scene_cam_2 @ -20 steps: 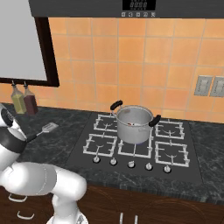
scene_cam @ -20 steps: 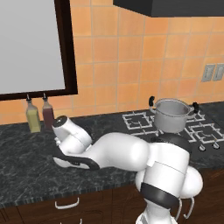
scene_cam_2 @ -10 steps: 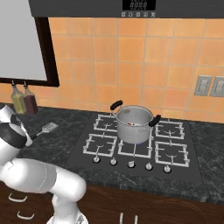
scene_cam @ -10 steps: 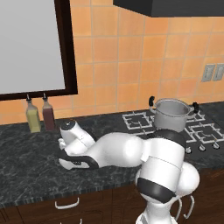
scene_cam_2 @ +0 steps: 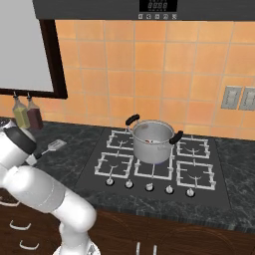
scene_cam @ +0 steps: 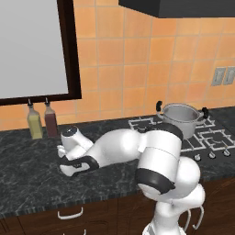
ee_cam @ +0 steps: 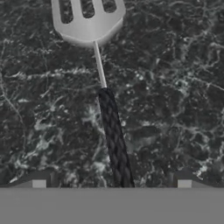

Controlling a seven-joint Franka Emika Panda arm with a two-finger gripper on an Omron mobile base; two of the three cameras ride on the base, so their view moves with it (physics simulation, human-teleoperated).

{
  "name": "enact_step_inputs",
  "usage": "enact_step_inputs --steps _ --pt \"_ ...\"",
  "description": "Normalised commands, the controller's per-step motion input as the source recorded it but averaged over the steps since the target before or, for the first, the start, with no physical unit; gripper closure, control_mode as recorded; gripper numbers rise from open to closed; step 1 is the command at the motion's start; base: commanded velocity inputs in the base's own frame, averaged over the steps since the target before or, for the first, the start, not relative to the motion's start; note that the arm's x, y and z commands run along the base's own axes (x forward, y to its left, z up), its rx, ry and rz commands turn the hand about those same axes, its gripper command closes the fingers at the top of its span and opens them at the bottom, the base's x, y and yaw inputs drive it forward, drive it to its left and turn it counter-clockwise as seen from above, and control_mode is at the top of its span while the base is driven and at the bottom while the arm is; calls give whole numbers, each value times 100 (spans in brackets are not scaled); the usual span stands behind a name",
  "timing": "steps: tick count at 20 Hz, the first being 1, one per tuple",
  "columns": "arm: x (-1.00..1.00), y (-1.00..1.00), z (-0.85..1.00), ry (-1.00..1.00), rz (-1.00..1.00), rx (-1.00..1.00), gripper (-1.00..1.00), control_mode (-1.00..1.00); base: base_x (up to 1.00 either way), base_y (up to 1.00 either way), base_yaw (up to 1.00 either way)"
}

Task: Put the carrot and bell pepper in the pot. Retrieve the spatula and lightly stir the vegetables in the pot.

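The tool point(ee_cam: 111, 183) hung released over the spatula point(ee_cam: 103, 87), whose dark handle lay between its fingertips on the table point(ee_cam: 175, 87).

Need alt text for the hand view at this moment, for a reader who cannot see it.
A slim spatula with a dark twisted handle and a pale grey slotted blade lies flat on the dark speckled stone counter, seen from straight above. The open gripper straddles the handle's near end, one fingertip on either side, not yet touching it.
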Motion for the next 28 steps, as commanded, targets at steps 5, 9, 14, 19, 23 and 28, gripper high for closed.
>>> enact_step_inputs --steps 5,9,14,19,23,28 --pt "-1 35 -28 6 0 0 -100 -100 0 0 0" --pt "-2 12 -19 0 0 -2 100 -100 0 0 0" --pt "6 -17 -6 0 -8 -9 100 -100 0 0 0" --pt "-3 -26 -2 -2 -4 -4 100 -100 0 0 0" --pt "-73 -2 46 -23 0 0 100 -100 0 0 0" --pt "-82 0 100 -27 -4 3 100 -100 0 0 0"
